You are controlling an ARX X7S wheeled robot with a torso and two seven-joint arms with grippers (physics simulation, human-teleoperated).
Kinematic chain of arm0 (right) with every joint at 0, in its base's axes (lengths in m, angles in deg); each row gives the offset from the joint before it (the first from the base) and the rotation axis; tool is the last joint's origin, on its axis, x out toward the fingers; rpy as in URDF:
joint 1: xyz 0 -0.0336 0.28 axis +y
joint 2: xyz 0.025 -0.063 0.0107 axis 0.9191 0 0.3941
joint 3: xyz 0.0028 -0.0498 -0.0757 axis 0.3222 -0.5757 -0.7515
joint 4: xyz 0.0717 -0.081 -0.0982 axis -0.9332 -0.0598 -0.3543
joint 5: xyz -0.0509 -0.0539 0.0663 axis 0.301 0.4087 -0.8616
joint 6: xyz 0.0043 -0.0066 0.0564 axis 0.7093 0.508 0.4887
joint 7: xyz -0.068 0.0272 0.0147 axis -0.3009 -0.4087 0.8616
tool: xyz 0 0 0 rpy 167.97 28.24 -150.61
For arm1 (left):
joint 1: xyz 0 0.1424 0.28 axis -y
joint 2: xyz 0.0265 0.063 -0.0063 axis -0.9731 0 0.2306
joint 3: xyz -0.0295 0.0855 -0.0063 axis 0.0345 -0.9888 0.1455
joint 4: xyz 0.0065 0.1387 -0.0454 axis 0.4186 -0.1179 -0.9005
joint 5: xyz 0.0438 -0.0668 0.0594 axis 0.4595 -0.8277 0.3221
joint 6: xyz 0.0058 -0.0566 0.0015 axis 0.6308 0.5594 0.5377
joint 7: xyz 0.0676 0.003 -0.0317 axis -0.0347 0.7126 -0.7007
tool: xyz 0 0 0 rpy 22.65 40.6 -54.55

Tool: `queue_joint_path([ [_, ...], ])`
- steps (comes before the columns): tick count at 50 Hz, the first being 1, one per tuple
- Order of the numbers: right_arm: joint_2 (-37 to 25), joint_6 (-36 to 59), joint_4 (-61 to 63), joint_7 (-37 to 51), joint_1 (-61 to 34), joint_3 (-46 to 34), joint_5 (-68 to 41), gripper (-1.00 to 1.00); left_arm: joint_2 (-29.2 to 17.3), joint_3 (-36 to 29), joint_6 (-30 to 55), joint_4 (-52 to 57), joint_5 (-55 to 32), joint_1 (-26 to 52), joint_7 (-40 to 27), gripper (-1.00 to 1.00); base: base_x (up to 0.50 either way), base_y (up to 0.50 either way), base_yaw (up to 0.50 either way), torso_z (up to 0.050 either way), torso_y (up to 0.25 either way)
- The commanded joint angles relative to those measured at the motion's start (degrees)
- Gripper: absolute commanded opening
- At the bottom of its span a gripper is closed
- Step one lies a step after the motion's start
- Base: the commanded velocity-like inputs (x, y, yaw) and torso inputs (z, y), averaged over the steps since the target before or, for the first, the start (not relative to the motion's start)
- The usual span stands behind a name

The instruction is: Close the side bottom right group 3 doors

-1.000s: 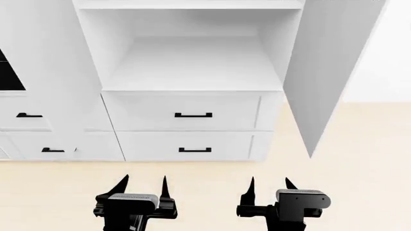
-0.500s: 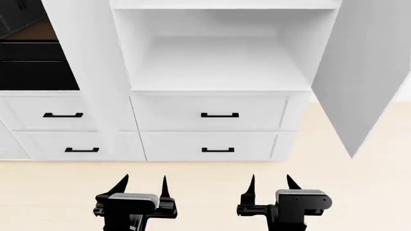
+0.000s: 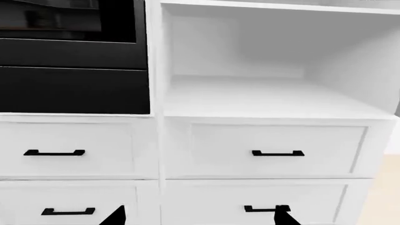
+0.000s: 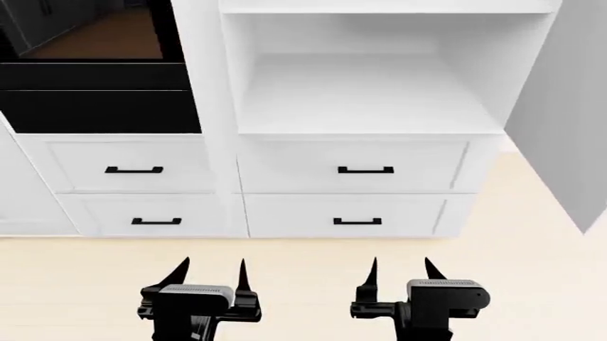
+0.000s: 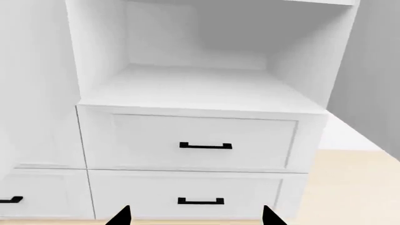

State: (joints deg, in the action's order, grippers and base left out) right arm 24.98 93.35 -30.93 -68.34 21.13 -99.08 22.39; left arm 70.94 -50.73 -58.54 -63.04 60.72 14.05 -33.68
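Observation:
The tall white cabinet door [image 4: 567,106] stands swung open at the far right of the head view, edge-on, beside the open white shelf compartment [image 4: 374,85]. Its grey inner face also shows in the right wrist view [image 5: 375,79]. Its handle is hidden. My left gripper [image 4: 210,270] and right gripper [image 4: 399,268] hover low over the floor in front of the drawers, both open and empty, well short of the door. Only the fingertips show in the left wrist view [image 3: 115,216] and the right wrist view [image 5: 122,216].
Two white drawers with black handles [image 4: 366,170] sit under the open compartment, two more [image 4: 133,170] to the left under the black oven [image 4: 95,78]. Light wood floor [image 4: 303,256] lies between me and the cabinets.
The head view has shifted left: cabinet, drawers and open door slid rightward in the frame, and the oven came further into view. The grippers kept their places in the frame.

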Motion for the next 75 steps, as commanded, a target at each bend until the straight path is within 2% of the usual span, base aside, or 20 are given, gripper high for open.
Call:
queue_joint_path([
  [1,-0.25,-0.23,-0.45,0.48,-0.13,-0.46,0.05,1.0,-0.24,-0.33,-0.3,-0.16,-0.24,0.06,-0.29,1.0,0.0,0.5,0.0,0.0,0.0],
  [75,-1.73,-0.18,0.15,2.61,-0.57,-1.9,-2.02,1.0,-1.73,-2.13,-0.82,-0.17,-1.84,0.5,-2.16,1.0,0.0,0.5,0.0,0.0,0.0],
])
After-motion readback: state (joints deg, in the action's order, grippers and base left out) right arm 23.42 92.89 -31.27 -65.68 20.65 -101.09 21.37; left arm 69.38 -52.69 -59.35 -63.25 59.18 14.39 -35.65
